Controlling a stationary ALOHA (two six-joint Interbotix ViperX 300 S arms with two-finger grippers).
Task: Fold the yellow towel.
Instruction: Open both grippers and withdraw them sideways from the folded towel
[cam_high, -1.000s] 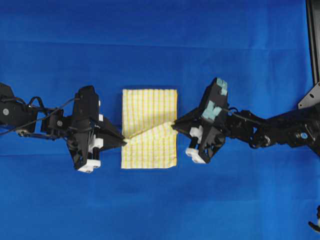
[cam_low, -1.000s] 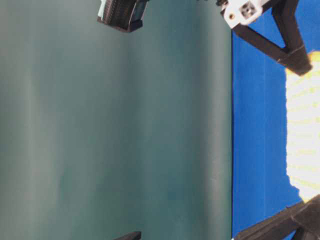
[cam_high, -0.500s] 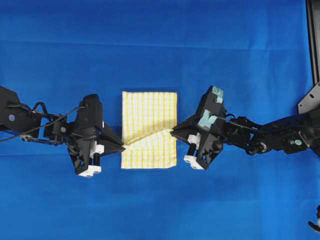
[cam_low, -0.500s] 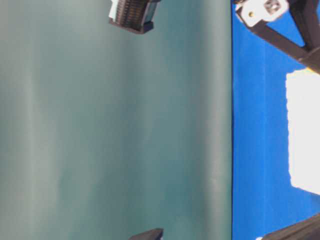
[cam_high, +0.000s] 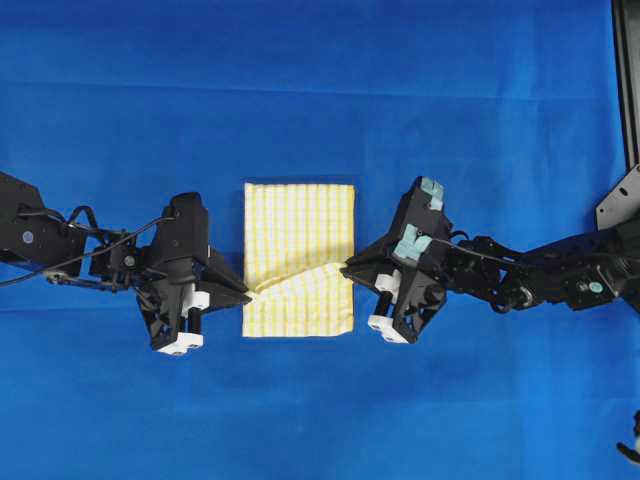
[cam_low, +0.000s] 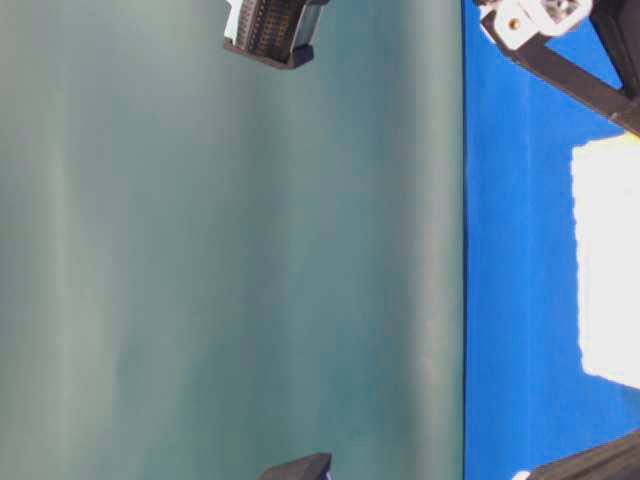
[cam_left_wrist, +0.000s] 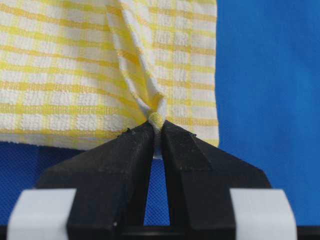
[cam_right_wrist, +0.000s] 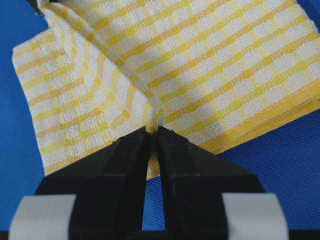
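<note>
Overhead: yellow towel (cam_high: 299, 255) lies between left claw (cam_high: 250, 291) and right claw (cam_high: 346, 267); each pinches an edge.

Yellow towel (cam_high: 298, 245): woven cloth, soft and matt, looped terry-like grain visible close up, flat-stitched hem. Blue cloth (cam_high: 320, 90): plain fabric, matt, fine mesh-like weave (faint creases). Left gripper (cam_high: 249, 293) and right gripper (cam_high: 347, 266): 2 black fingers each, hard plastic by the look, matt, slightly grainy; white plastic blocks behind them, smooth.
</note>
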